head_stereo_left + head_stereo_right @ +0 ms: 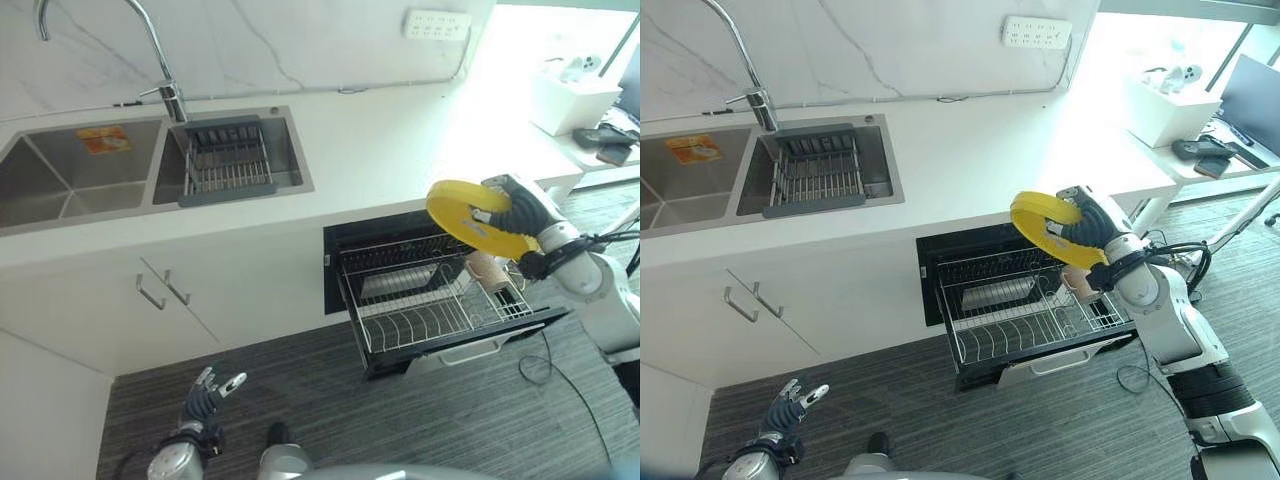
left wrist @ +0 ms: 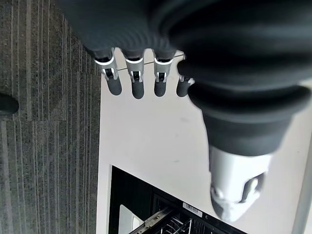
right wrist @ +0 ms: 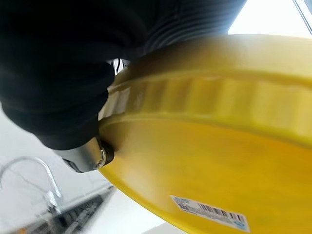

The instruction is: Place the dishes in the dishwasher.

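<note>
My right hand (image 1: 520, 208) is shut on a yellow plate (image 1: 462, 216), gripping its rim and holding it tilted above the right side of the pulled-out dishwasher rack (image 1: 420, 318). Seen from the right wrist, the plate's underside (image 3: 209, 161) sits close against the thumb (image 3: 85, 157). The wire rack holds a metal dish (image 1: 395, 281) at its back and a pinkish cup (image 1: 488, 269) at its right end. My left hand (image 1: 208, 392) hangs low over the carpet at the lower left, its fingers (image 2: 137, 83) straight and holding nothing.
A white counter (image 1: 370, 150) runs above the dishwasher, with a double sink (image 1: 80, 170), a drain rack (image 1: 228, 160) and a tap (image 1: 165, 85) at the left. Cabinet doors with handles (image 1: 160, 290) are left of the dishwasher. A side table (image 1: 590, 130) with boxes stands at right.
</note>
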